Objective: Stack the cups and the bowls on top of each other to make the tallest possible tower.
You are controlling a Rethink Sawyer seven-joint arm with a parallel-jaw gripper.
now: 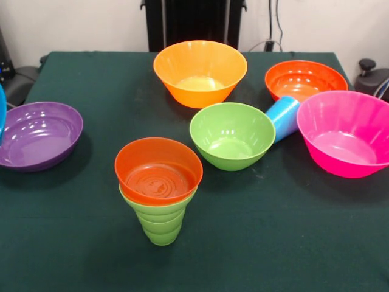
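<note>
a small orange bowl [158, 170] sat upright in the mouth of the lime green cup [159, 220] near the front of the dark green surface [73, 255], a two-piece tower already begun. just behind and to the right stood a green bowl [232, 135], with the light blue cup [283, 117] lying on its side between that bowl and the pink bowl [346, 132], seemingly touching both. a yellow-orange bowl [200, 72] stood further back in the middle, a shallower orange-red bowl [305, 79] at the back right, and a purple bowl [37, 134] well apart at the left. a sliver of something blue [2, 112] showed at the left edge, too cut off to identify.

the hand did not appear anywhere in this view, so how far open it was, or whether it held anything, could not be told; nor could any piece be placed relative to it.

these pieces looked like thin glossy plastic: light, stiff, and probably slippery, unlikely to break but apt to skid or tip when nudged. the bowls would best be taken by pinching the rim wall, one finger inside and one outside. the tipped blue cup would likely roll, so a grip across its body seemed safer. the started tower looked top-heavy, bowl wider than cup, and would want gentle placing.
</note>
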